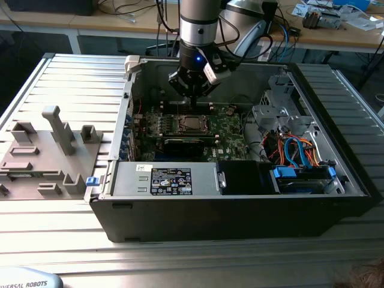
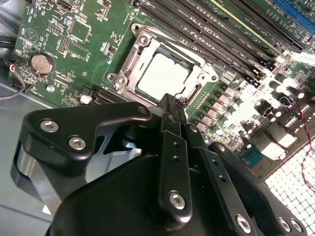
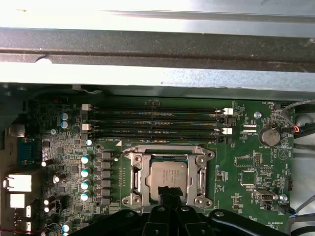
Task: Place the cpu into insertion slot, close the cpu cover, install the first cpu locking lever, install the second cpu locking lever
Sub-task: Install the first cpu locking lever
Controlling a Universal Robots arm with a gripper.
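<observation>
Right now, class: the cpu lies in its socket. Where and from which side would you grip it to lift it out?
Grip the cpu by two opposite edges, coming straight down from above: it lies flat in the insertion slot, with the cpu cover framing it. The claw is shut at its edge.

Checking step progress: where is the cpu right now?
The cpu sits in the insertion slot on the motherboard, framed by the cpu cover, with the gripper just above its edge.
</observation>
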